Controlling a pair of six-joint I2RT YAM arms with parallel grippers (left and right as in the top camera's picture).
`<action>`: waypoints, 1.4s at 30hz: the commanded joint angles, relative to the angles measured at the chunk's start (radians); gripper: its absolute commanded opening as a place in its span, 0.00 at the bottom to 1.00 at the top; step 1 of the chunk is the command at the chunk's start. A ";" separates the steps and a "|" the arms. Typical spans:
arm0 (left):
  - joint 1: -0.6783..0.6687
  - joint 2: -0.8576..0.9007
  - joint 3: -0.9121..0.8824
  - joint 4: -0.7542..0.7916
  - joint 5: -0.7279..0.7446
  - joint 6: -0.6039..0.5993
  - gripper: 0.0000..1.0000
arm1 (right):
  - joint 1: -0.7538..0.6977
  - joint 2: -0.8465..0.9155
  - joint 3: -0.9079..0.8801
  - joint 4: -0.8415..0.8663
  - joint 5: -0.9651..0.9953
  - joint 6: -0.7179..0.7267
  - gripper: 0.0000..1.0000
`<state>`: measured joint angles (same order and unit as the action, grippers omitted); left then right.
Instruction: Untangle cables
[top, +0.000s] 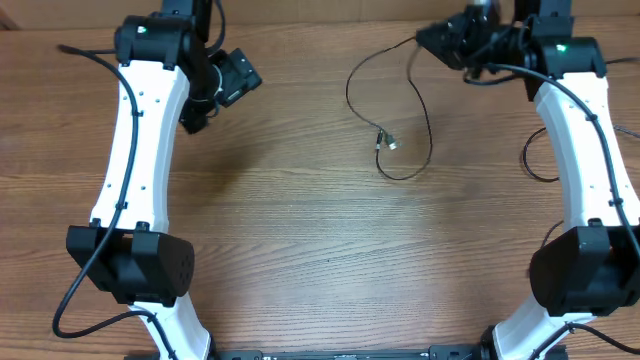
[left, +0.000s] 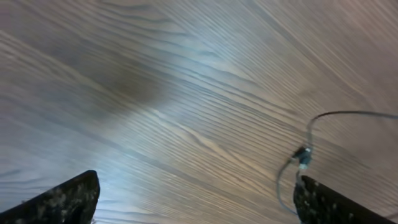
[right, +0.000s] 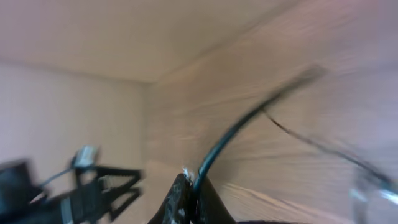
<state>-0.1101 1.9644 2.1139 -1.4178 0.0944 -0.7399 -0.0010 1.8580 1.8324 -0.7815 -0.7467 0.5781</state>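
Observation:
A thin black cable (top: 352, 80) loops across the wooden table from the upper right down to a small connector (top: 384, 140) near the middle. My right gripper (top: 430, 38) is shut on the cable's middle; in the right wrist view the jaws (right: 191, 198) pinch the dark cable (right: 249, 121), which runs up and right, blurred. My left gripper (top: 190, 125) hangs open and empty over bare table at the upper left. In the left wrist view its fingers (left: 199, 199) are wide apart, with the connector (left: 303, 155) and a cable loop near the right finger.
Another dark cable (top: 530, 160) curls beside the right arm near the table's right edge. A black cable trails from the left arm at the far left (top: 75, 50). A dark blurred stand-like shape (right: 81, 186) shows at the left of the right wrist view.

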 joint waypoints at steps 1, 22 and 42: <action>-0.003 0.004 0.000 -0.015 -0.061 0.012 1.00 | -0.062 -0.025 0.027 -0.099 0.243 -0.015 0.04; -0.006 0.005 0.000 -0.011 -0.061 0.011 1.00 | -0.124 0.050 0.026 0.253 0.440 -0.190 0.03; -0.060 0.005 0.000 -0.010 -0.061 0.011 1.00 | -0.142 0.365 0.026 0.790 0.624 -0.183 0.04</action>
<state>-0.1577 1.9648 2.1139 -1.4269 0.0475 -0.7395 -0.1295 2.1849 1.8336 -0.0082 -0.1631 0.3920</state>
